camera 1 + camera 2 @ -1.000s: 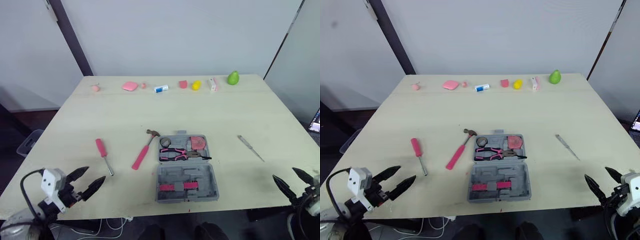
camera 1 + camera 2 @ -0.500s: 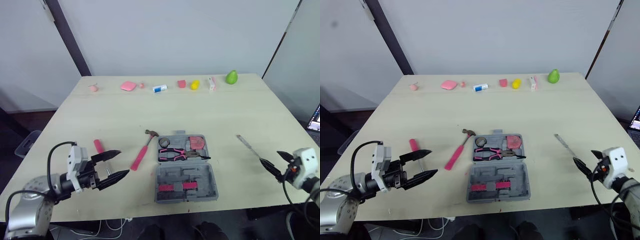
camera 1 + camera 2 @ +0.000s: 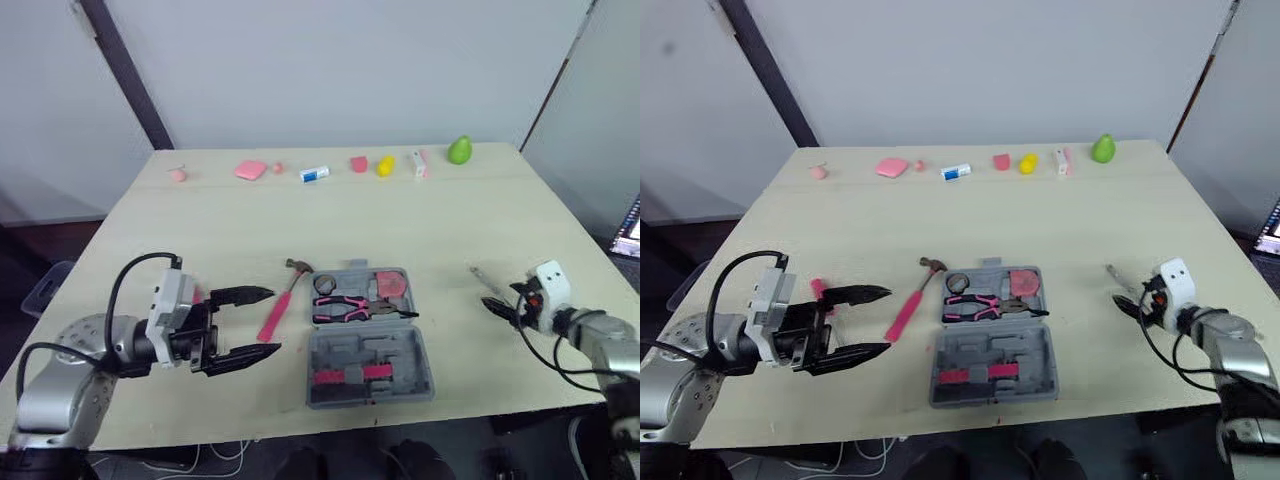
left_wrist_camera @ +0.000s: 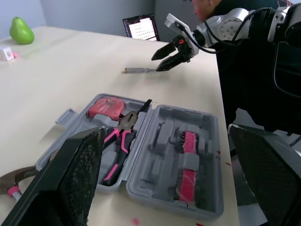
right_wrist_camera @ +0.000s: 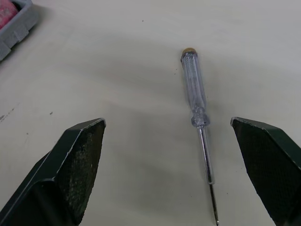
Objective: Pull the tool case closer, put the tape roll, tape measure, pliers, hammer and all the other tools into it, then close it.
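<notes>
Targeting clear screwdriver point(image 5: 194, 89) | right gripper point(image 3: 498, 306) spread, screwdriver just ahead, off-centre | centre over handle, lower, pinch crosswise | left gripper point(image 3: 274, 320) spread, hammer point(image 3: 912, 298) just ahead, open tool case point(image 3: 372, 372) beyond

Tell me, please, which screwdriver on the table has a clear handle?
The screwdriver beside the right gripper, right of the tool case; the other screwdriver is pink-handled.

Matt grey plastic tool case point(image 3: 372, 350); glossy clear screwdriver point(image 5: 194, 89), probably plastic-handled.
</notes>
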{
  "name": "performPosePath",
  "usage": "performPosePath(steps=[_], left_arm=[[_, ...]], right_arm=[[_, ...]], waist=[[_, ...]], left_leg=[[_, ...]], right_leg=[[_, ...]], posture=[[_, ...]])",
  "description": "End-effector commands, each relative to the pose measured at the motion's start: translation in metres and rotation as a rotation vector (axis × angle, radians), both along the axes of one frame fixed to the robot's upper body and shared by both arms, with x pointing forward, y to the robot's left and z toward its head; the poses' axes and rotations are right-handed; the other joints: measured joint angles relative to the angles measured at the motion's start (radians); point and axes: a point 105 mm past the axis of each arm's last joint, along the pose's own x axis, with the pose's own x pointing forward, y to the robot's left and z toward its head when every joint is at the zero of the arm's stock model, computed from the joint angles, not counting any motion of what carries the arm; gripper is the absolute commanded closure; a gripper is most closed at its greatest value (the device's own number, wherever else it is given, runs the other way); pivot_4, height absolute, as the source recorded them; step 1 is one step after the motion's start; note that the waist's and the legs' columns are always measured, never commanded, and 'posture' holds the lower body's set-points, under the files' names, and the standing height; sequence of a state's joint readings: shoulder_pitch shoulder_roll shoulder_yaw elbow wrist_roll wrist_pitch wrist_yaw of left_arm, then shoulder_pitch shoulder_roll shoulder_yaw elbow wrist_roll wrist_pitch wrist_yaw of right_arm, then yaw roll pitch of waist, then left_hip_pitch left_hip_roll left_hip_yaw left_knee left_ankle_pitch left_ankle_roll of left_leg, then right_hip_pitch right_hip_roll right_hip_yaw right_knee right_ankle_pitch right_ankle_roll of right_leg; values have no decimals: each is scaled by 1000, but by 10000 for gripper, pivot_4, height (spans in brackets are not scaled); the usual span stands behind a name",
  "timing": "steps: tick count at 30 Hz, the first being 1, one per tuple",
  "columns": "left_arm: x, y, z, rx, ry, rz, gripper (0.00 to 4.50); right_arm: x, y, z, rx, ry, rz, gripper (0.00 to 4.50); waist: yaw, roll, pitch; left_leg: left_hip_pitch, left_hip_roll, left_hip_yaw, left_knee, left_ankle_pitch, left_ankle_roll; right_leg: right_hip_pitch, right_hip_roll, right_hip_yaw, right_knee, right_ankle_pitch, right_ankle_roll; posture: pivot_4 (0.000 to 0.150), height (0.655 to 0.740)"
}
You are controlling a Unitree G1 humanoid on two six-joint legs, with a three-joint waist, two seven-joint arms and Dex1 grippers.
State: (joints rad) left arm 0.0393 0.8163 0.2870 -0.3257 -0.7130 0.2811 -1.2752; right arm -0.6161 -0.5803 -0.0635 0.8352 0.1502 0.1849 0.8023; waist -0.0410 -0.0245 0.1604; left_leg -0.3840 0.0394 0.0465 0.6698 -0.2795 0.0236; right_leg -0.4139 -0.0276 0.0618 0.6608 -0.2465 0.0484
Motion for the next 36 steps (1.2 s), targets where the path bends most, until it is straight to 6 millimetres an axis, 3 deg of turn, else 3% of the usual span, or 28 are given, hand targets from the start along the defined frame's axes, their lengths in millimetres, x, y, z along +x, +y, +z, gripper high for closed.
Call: performPosePath(steps=[1,13,17,22,23,30,36], left_arm=[[-3,-1,10,-15,-42,-6,677],[-1,-2,8,-10,-44,-14,677],[0,-2,8,-10,-45,-17,0],[0,-1,8,-10,-44,-17,0],[0,-1,8,-9,-44,-17,0],[0,-3,5,-14,-37,-27,0],[1,-1,5,-13,-44,-24,0]], right_arm=[[6,-6,7,4,-21,-28,0],[-1,-12,-5,-13,16,-46,0],[-1,-11,-7,-28,12,-47,16625],[-3,-13,-9,-41,12,-56,42250],[-3,-13,-9,-41,12,-56,44283],[-5,-10,-8,-44,-1,-44,44283],[-6,-10,7,-64,-57,-8,44283]], waist=[[-1,0,0],[-2,0,0],[-2,0,0],[-3,0,0],[-3,0,0],[-2,0,0],[-2,0,0]], left_leg=[[0,0,0,0,0,0],[0,0,0,0,0,0],[0,0,0,0,0,0],[1,0,0,0,0,0],[1,0,0,0,0,0],[1,0,0,0,0,0],[1,0,0,0,0,0]], right_leg=[[0,0,0,0,0,0],[0,0,1,0,0,0],[0,0,1,0,0,0],[0,0,1,0,0,0],[0,0,1,0,0,0],[0,0,1,0,0,0],[0,0,1,0,0,0]], posture=[[1500,7400],[1500,7400],[1500,7400],[1500,7400],[1500,7400],[1500,7400],[1500,7400]])
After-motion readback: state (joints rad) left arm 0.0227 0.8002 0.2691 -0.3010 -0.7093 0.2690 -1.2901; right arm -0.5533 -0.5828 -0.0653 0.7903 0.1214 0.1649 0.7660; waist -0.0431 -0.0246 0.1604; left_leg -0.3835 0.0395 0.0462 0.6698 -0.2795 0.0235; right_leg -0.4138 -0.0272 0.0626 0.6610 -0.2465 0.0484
